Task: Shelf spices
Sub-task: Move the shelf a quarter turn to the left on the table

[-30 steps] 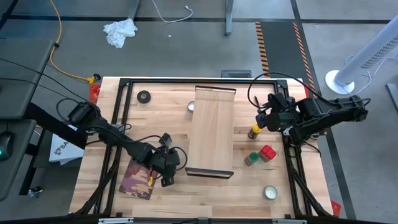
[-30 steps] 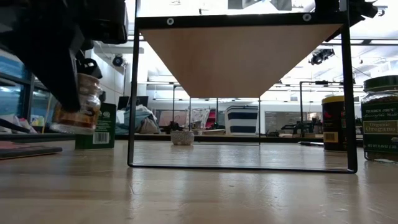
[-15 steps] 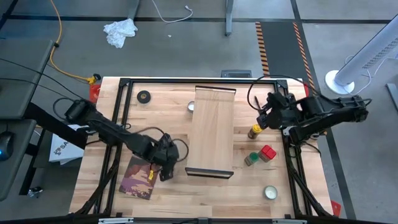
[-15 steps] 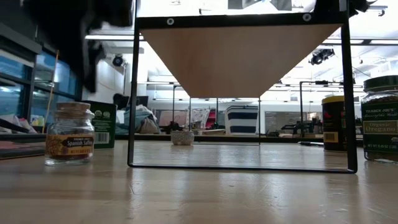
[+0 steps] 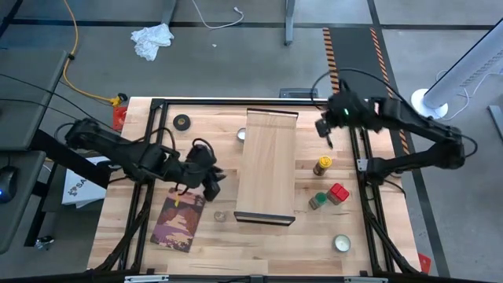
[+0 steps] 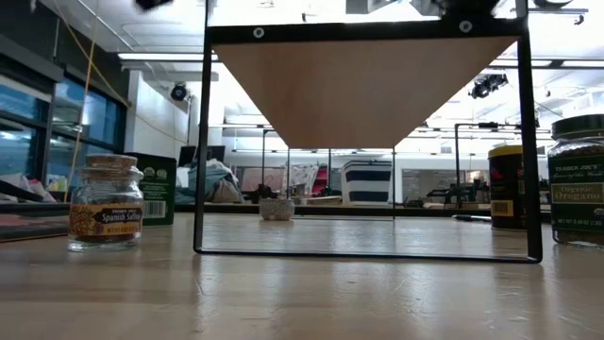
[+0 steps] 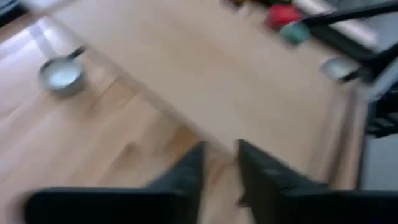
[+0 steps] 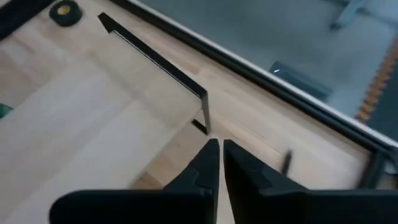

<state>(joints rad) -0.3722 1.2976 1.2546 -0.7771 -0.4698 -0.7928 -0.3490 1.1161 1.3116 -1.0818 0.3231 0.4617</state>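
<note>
On the table [image 5: 149, 157], seen from above, one shelf [image 5: 267, 165] is laid out as a long light-wood board running near to far at the middle. Five spices are counted. Three are grouped right of the shelf: a yellow-lidded jar [image 5: 322, 165], with a red-topped one [image 5: 339, 192] and a green-lidded jar [image 5: 317, 201] nearer and close together. A tiny clear jar [image 5: 220, 215] stands just left of the shelf's near end, and a dark green box [image 6: 151, 202] is seen behind it in the low view only. One flat round tin [image 5: 341, 244] lies at the near right, one small pale round thing [image 5: 241, 135] at the shelf's far left corner, one black tape roll [image 5: 182, 122] at the far left, and one dark booklet [image 5: 180, 224] at the near left.

Two arms are counted. The left claw [image 5: 212, 174] is held left of the shelf, beyond the clear jar and apart from it, its fingers [image 7: 186, 174] nearly closed on nothing. The right claw [image 5: 324, 130] is held right of the shelf's far end, its fingers [image 8: 208, 163] clenched with nothing between them.

The low and right wrist views show the shelf's thin black legs, and only the low view shows the labels: "Spanish Saffron" on the clear jar and "Organic Oregano" on the green-lidded jar. Only the high view shows the red-topped one sharply, and both arms whole.
</note>
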